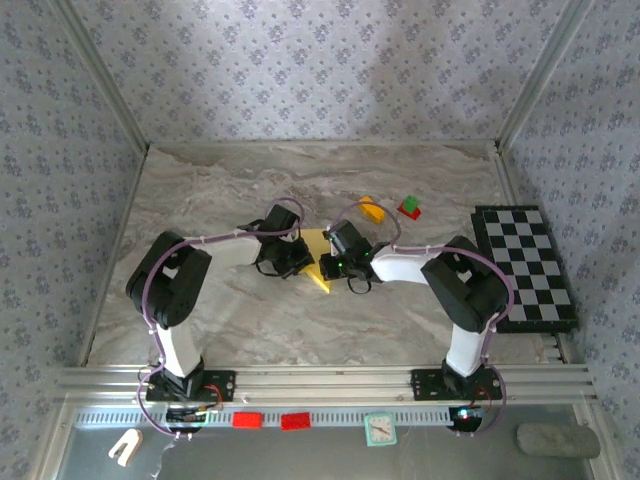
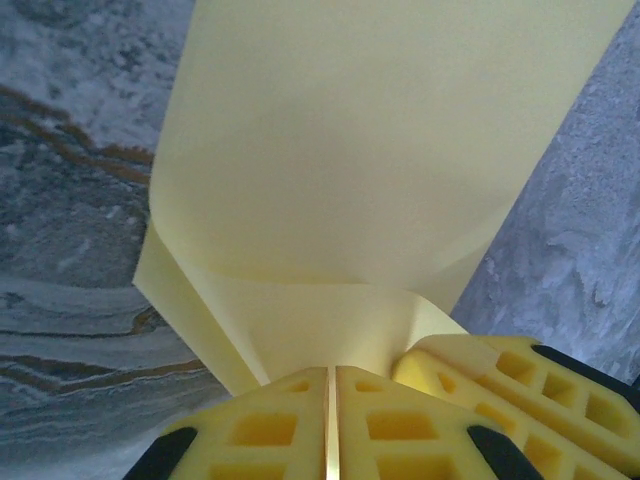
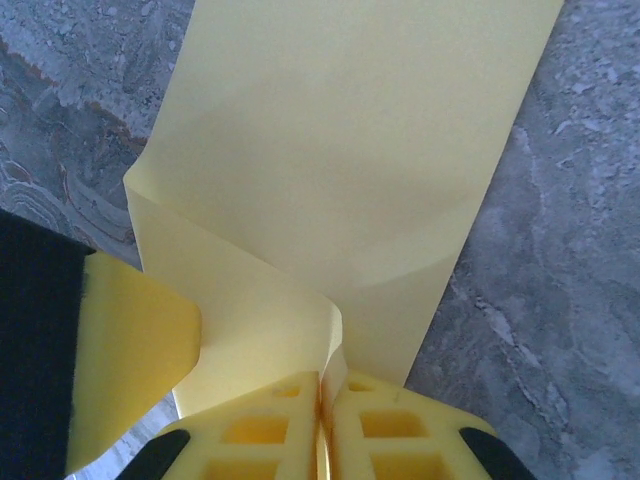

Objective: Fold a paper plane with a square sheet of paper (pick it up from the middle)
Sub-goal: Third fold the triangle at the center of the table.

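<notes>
Back wall (image 1: 320,70), side walls (image 1: 50,180): grey-lilac wallpaper, small repeating floral print. Soft bright patch high on back wall, light even, shadows faint. Slanted metal posts (image 1: 108,85) at both back corners. Table (image 1: 250,180): marble-look top, grey-beige with brown veining, matte. Ribbed aluminium rail (image 1: 320,380) along near edge.

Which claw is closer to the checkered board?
Right. The right gripper pinches the yellow paper sheet mid-table, left of the checkered board; the left gripper grips the same sheet from the farther side.
</notes>
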Tool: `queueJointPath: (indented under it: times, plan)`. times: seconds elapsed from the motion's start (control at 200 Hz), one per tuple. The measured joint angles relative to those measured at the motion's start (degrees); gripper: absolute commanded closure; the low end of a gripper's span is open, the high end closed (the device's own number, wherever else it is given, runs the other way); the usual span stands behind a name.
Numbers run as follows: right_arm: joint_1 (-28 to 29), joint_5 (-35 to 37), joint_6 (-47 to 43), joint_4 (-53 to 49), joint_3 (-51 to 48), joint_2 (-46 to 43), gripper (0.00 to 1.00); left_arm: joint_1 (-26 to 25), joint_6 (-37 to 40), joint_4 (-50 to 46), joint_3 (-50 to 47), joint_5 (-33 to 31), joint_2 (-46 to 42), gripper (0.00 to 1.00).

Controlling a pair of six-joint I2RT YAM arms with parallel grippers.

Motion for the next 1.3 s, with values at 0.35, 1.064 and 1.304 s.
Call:
queueJointPath:
  times: [0.35,1.064,1.304]
  plan:
    - [0.0,-0.5,-0.2,0.0,0.0,0.0,0.84,0.0,-0.8,-0.3,-0.1,-1.2,0.0,0.9]
    - [0.0,-0.5,-0.2,0.0,0.1,0.1,0.87,0.0,-1.4,-0.9,-0.7,-2.0,0.3,0.89]
    - [-0.1,-0.4,-0.2,-0.1,0.1,0.1,0.91,0.0,-1.0,-0.7,-0.7,-1.7,0.3,0.88]
